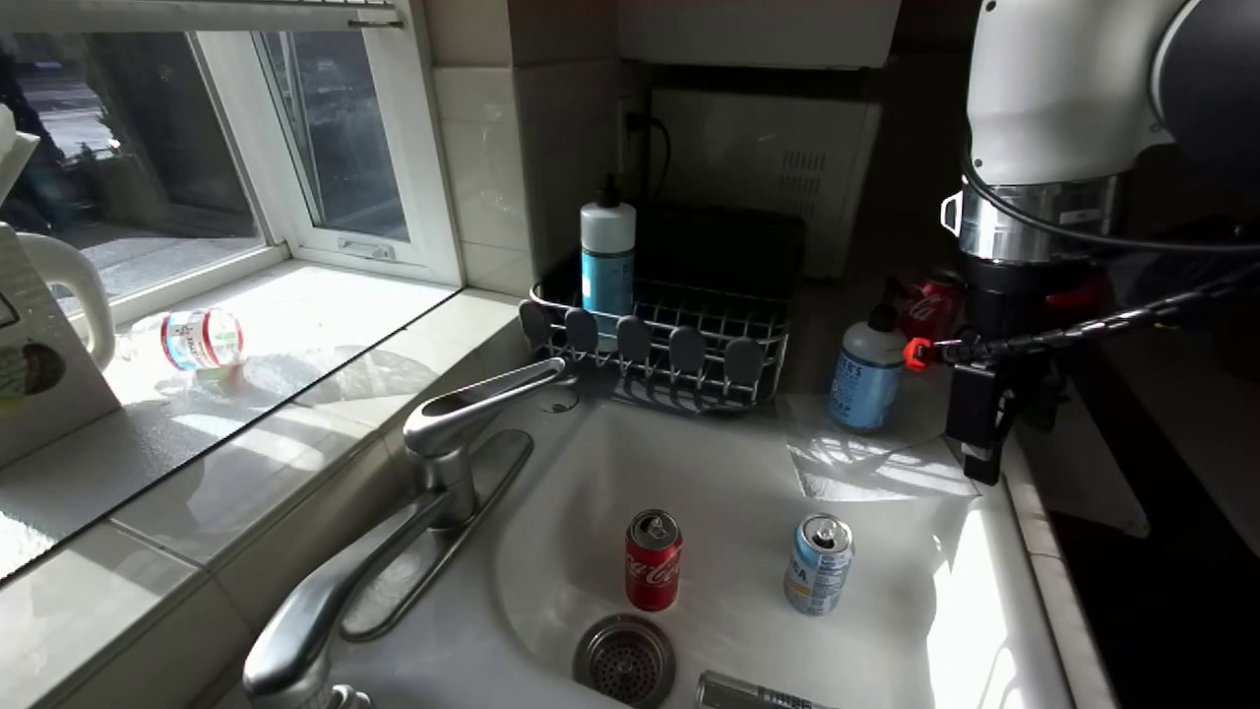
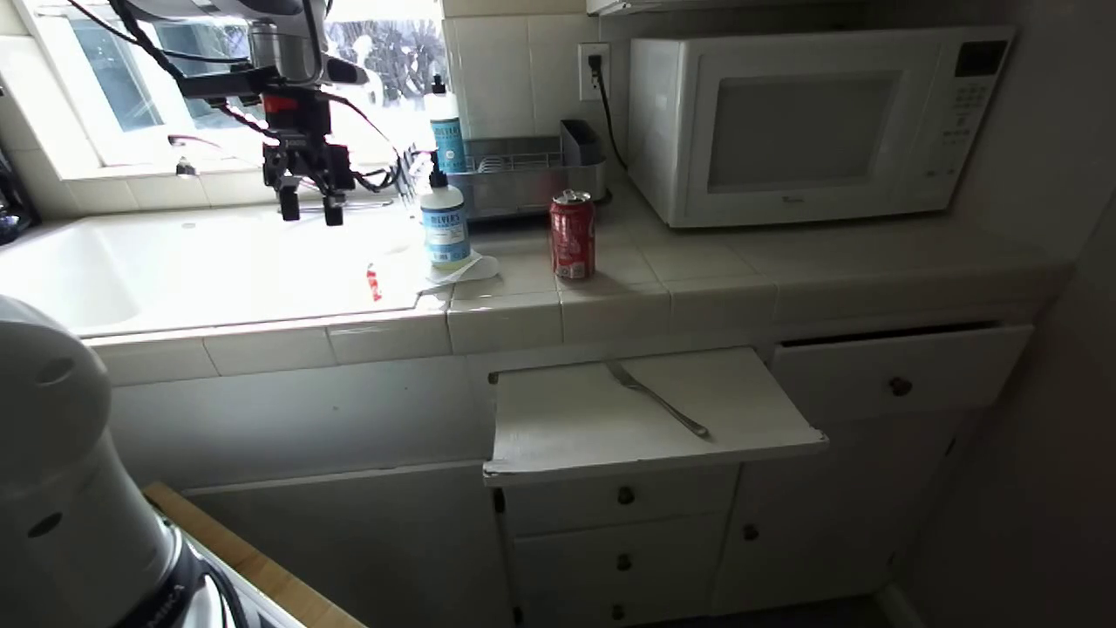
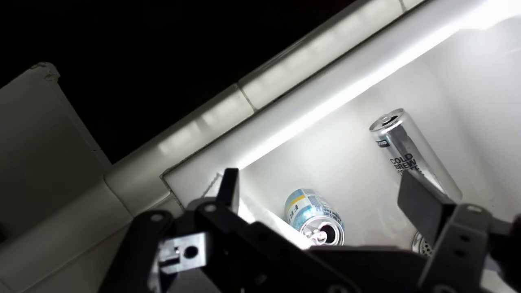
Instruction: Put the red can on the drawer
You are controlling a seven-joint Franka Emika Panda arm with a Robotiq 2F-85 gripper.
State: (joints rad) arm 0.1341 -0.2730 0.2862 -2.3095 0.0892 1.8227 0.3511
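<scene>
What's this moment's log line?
End effector: open, empty, near sink | red can: on counter | pull-out board: holds fork | placement: pending

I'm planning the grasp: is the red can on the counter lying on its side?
No, in an exterior view the red can stands upright on the tiled counter.

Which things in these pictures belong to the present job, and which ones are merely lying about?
For the job:
red Coca-Cola can on the counter
pulled-out white board, probably the "drawer"
jaws, standing open

Lying about:
Coca-Cola can in the sink
pale blue can
cold brew can
fork
soap bottle
clear bottle on its side
</scene>
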